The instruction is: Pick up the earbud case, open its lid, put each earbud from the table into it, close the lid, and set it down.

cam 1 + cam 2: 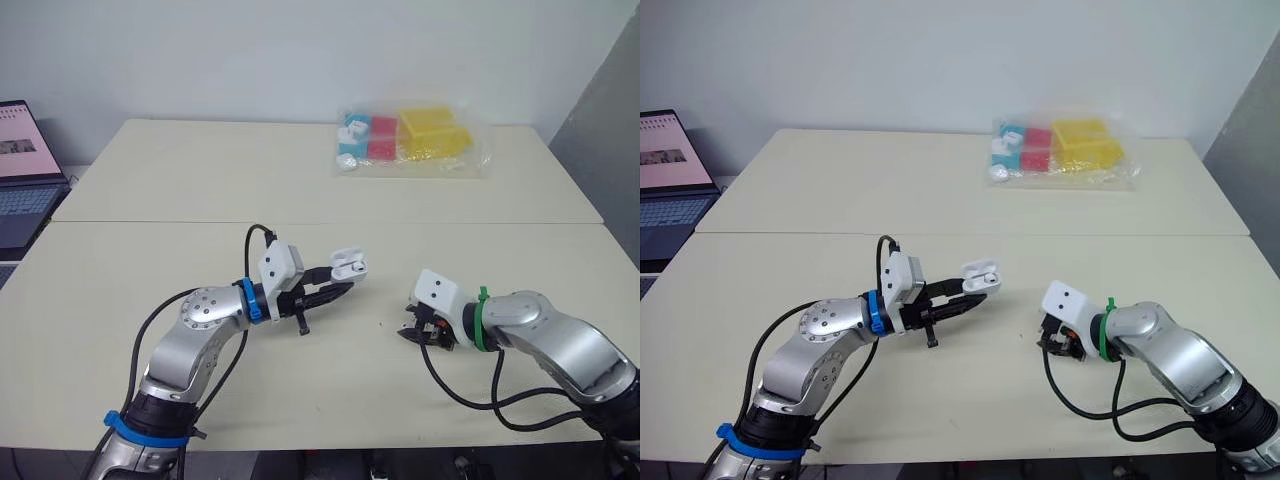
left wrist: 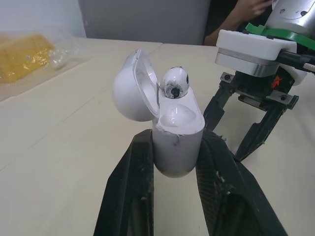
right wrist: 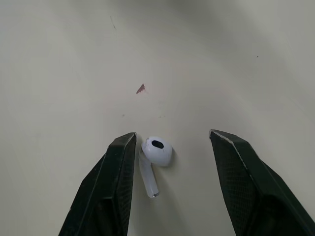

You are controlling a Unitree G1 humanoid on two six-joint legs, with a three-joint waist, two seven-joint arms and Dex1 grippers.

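Near the tabletop's (image 1: 200,180) front edge, our right hand (image 3: 171,135) straddles the loose earbud (image 3: 157,150), partly open; closing off-centre, we could flick it away. Just beyond, our left hand (image 1: 345,284) grips the open case (image 2: 178,142); tilting might spill its seated earbud (image 2: 175,82).

From the head camera, the earbud (image 3: 156,151) lying on the bench (image 1: 300,180) is hidden beneath the right gripper (image 1: 410,335). The lower body of the earbud case (image 2: 172,123) is covered on both sides by the jaws of the left gripper (image 2: 175,142), and whether its second socket is filled cannot be told. The laptop (image 1: 22,170) at the far left is cut by the picture's edge. The contents of the plastic bag (image 1: 412,140) at the back of the table are visible through the plastic. A person's arm (image 2: 231,22), seen past the right gripper, is cut off by the picture's edge.
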